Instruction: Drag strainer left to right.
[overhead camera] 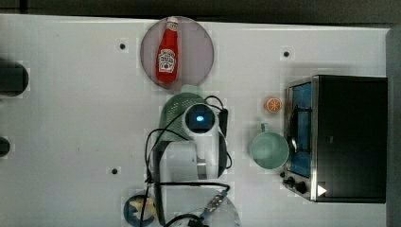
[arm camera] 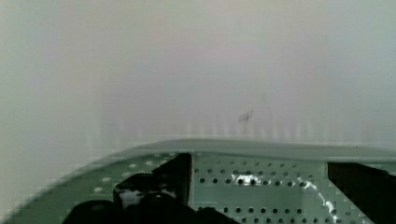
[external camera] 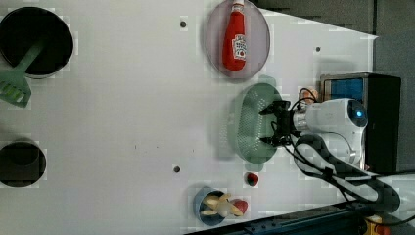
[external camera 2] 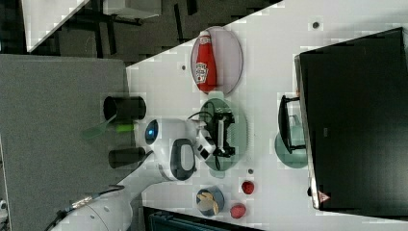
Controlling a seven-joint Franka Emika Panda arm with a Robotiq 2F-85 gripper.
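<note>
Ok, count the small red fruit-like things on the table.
2. One red piece lies alone near the strainer; the other red piece sits beside the blue bowl. The arm could hide others.

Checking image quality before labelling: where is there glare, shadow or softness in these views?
Wrist view: the strainer has a bright glint on its perforated wall, and the table beyond looks soft and washed out. Top view: the arm hides most of the strainer. Right view: the oven is a dark, featureless block.

A white table (overhead camera: 71, 118) carries a strainer (external camera: 247, 122), a green cup (overhead camera: 269, 150), a toaster oven (overhead camera: 347, 137), a plate (overhead camera: 198, 52) with ketchup, and a blue bowl (external camera: 203, 205).
</note>
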